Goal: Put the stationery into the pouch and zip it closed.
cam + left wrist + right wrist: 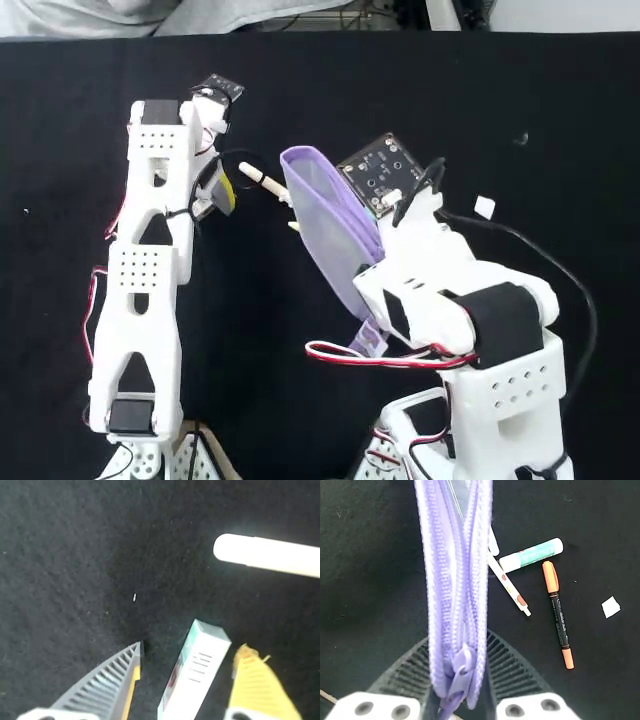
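Observation:
The purple pouch (328,225) is held edge-up over the black table, its zipper pull (461,664) close to my right gripper (460,640), which is shut on the pouch's end. Beyond the pouch lie a white glue stick (532,555), an orange marker (558,615) and a thin white pen (509,584) with brown spots. My left gripper (192,647) hangs open just above the table, left of the pouch. A small white box-shaped item (194,675) lies between its grey finger (112,680) and yellow finger (256,685), with gaps on both sides. A white pen (270,555) lies just ahead.
A scrap of white paper (484,207) lies on the cloth to the right of the pouch. The black cloth (80,120) covers the whole table, with bare room at the far left and far right.

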{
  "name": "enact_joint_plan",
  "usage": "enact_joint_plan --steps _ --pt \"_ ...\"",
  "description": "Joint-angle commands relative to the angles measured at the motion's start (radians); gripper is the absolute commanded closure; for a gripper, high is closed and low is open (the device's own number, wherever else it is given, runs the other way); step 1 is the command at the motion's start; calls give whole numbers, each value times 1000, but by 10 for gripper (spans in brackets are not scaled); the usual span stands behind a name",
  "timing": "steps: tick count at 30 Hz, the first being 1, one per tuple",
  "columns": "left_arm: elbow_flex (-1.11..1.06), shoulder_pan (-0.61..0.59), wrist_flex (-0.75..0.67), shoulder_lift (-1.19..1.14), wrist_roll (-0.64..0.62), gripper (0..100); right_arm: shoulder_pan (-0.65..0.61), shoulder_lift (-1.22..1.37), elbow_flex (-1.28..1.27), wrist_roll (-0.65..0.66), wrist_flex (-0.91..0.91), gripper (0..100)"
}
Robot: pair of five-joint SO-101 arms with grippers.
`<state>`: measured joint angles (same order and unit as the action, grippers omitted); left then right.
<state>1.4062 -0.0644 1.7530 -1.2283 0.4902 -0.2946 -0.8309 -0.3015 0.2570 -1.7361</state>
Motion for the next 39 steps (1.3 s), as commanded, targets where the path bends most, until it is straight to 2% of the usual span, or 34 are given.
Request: enact_joint_plan --steps 1,4,12,18,30,39 --pt "82 4 8 -6 26 806 -9 4 -41 11 -8 988" --pt "81 13 8 -15 60 861 -9 4 -42 11 -8 988" --pt "142 24 8 26 51 970 -9 10 -44 11 -8 988" --pt "259 7 8 133 -117 971 -9 12 -44 11 -2 988" --pt "257 19 9 531 -451 971 -11 13 -97 29 37 988" --pt "255 148 11 816 -612 971 -11 13 -99 29 38 988"
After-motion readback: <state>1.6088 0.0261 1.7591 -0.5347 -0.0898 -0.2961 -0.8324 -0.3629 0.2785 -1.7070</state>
